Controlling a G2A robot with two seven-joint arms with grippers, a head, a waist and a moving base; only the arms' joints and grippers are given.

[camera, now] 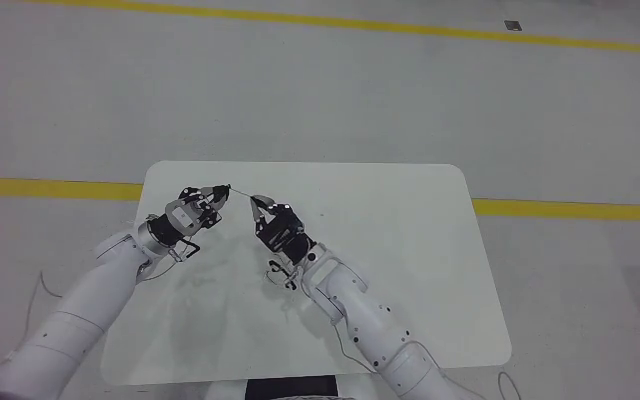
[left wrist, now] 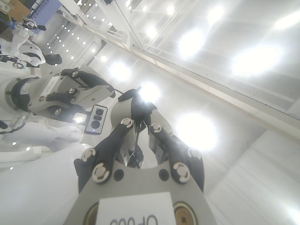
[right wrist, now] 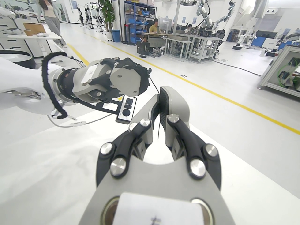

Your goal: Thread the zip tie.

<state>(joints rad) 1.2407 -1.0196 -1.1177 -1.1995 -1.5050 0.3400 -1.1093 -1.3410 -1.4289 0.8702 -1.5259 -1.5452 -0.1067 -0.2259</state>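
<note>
Pincers first, you've got two and both are busy. Left gripper [camera: 215, 192] clamped tight on zip tie [camera: 238, 191], right gripper [camera: 258, 203] clamped on same tie further along. One tie total, thin black strip, strung in air between the two sets of fingertips, above far left part of white table [camera: 400, 230]. From right wrist cam, zip tie [right wrist: 154, 84] runs from own tips up to left gripper [right wrist: 147, 71], loose tail hangs between fingers. Grippers close together, tips apart.
</note>
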